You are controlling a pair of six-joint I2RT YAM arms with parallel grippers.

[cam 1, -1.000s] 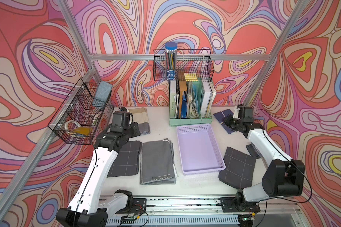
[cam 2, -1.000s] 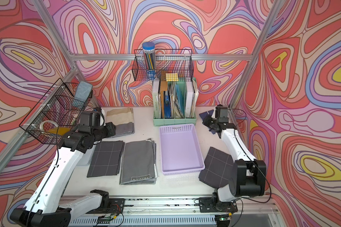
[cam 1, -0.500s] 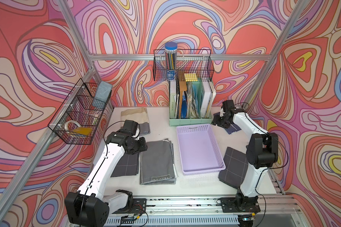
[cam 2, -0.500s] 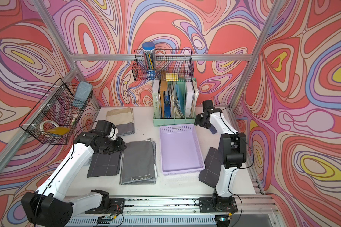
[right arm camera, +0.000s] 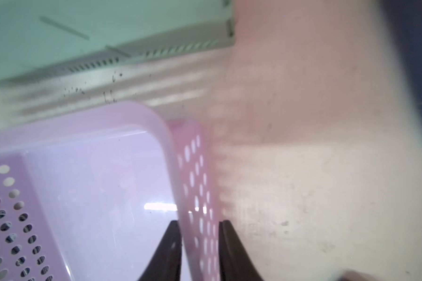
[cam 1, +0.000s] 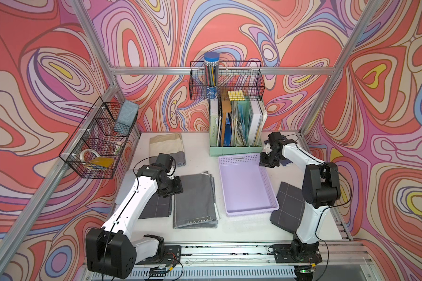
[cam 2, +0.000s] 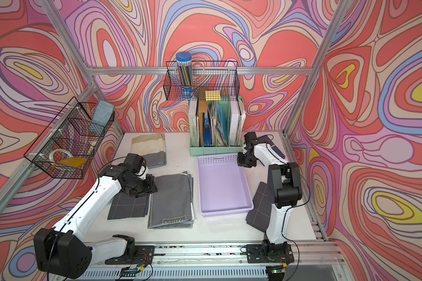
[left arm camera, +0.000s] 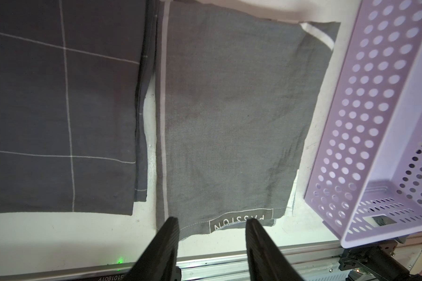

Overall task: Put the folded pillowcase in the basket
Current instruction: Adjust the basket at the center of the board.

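The folded pillowcase [cam 1: 195, 199] [cam 2: 172, 202] is a grey cloth with a "PASSION" label, lying flat on the table left of the basket. It fills the middle of the left wrist view [left arm camera: 229, 116]. My left gripper [cam 1: 174, 188] [cam 2: 148, 188] [left arm camera: 211, 222] hangs open over the cloth's left edge, holding nothing. The lilac perforated basket [cam 1: 250, 211] [cam 2: 225, 211] [left arm camera: 366, 109] holds nothing. My right gripper [cam 1: 266, 163] [cam 2: 245, 163] [right arm camera: 199, 225] is at the basket's far right corner. Its fingers sit on either side of the side wall [right arm camera: 197, 175], closing on it.
A dark checked cloth [cam 1: 156, 206] lies left of the pillowcase, partly under my left arm. Another dark checked cloth [cam 1: 290, 206] lies right of the basket. A beige and grey cloth [cam 1: 167, 146] is at the back left. The mint file holder [cam 1: 236, 136] stands behind the basket. Wire baskets [cam 1: 98, 141] [cam 1: 227, 82] hang on the walls.
My left arm swung from the back left to over the pillowcase's left edge. My right gripper came from the back right to the basket's far corner and is closing on its wall.
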